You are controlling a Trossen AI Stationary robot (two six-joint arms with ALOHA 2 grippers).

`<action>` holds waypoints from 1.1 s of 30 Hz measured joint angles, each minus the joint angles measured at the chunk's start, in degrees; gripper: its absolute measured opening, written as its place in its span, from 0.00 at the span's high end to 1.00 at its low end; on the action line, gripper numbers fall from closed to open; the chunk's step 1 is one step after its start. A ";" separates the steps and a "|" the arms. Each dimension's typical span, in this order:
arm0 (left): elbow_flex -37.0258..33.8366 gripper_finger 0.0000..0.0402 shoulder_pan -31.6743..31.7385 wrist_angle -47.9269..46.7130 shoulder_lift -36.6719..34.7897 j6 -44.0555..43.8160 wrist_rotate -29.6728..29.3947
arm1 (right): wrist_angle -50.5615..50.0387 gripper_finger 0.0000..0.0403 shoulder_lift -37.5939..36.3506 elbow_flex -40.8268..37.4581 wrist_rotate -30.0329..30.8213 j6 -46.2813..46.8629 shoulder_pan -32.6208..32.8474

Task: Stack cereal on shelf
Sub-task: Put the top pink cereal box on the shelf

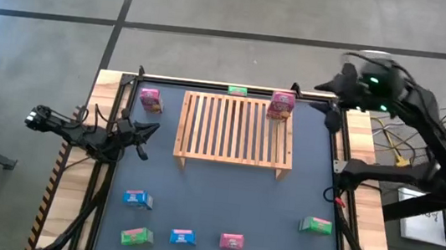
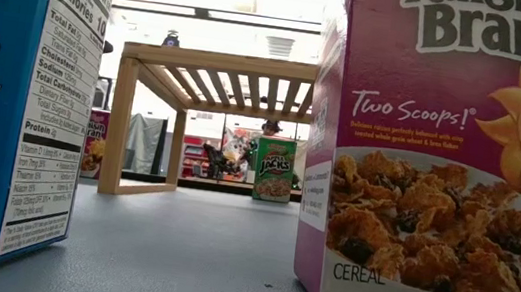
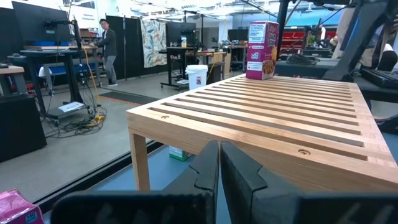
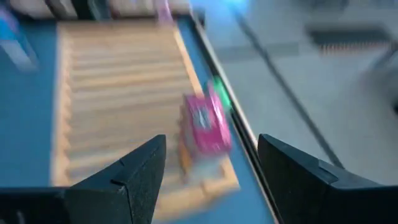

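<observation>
Left gripper (image 1: 142, 137) waits at the table's left edge, fingers together, beside the shelf (image 1: 236, 131). One pink box (image 1: 281, 105) stands upright on the shelf's far right corner — another pink box (image 1: 151, 99) sits left of the shelf. Six boxes line the near side. Right gripper (image 4: 211, 177), fingers apart and empty, hovers far right.
</observation>
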 joint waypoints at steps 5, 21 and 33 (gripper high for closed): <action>0.00 1.00 0.01 0.33 0.01 0.00 0.00 | 20.98 0.40 -12.65 -15.77 -11.03 3.54 0.27; -0.01 1.00 0.08 6.03 0.01 0.00 -0.01 | 56.55 0.40 -35.26 -54.28 -12.00 12.02 1.77; 7.95 1.00 0.10 15.66 0.96 15.44 -0.28 | 59.11 0.40 -37.71 -61.53 -12.02 13.17 1.79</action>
